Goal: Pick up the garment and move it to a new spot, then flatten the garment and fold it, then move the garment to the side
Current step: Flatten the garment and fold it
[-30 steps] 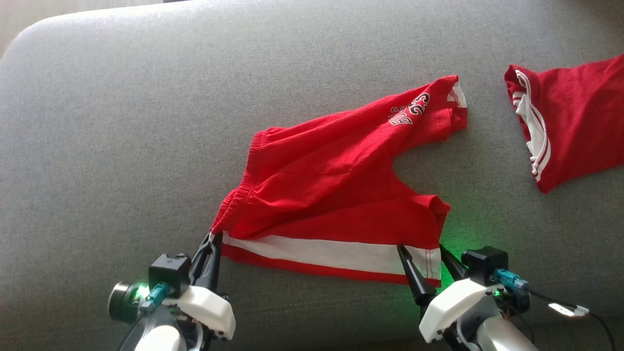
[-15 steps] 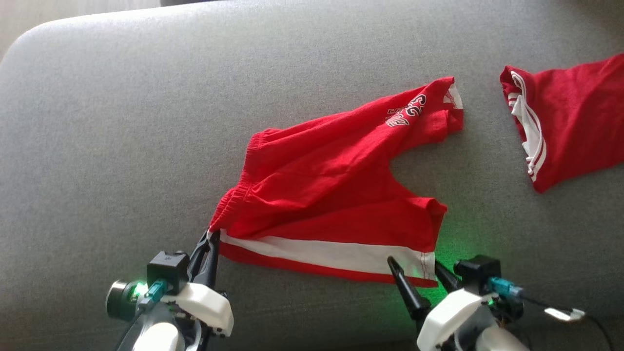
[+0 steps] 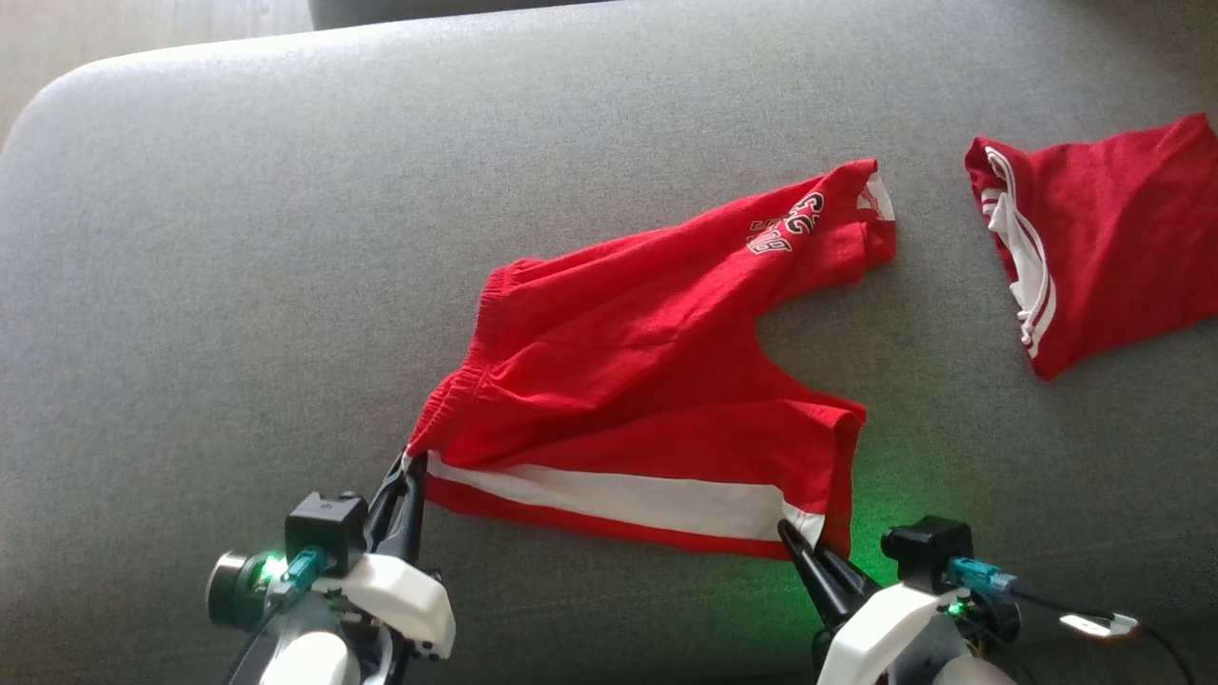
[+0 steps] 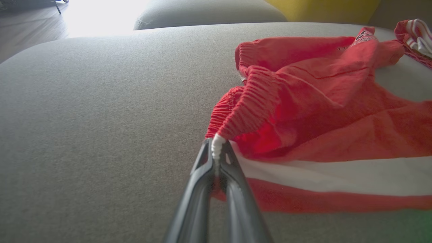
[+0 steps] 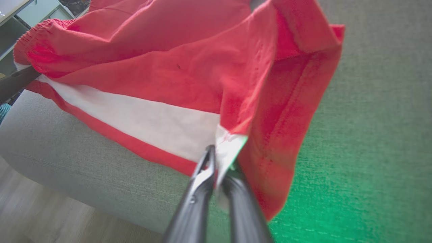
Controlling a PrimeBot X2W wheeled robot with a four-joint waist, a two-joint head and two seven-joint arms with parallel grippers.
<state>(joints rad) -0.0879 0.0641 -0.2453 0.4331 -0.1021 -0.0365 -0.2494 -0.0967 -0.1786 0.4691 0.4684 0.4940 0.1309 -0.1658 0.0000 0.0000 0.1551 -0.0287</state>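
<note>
**Red shorts held at two near corners**

We see the red shorts [image 3: 647,381] lying spread on the grey cushion [image 3: 238,238]. The left pincer [image 3: 409,468] is pressed together on the waistband corner at the white stripe. The right pincer [image 3: 792,533] pinches the hem corner of the near leg. A second red garment [image 3: 1113,238] lies apart at the right. Bare cushion extends leftward, and its near edge drops to the wooden floor [image 5: 50,216]
</note>
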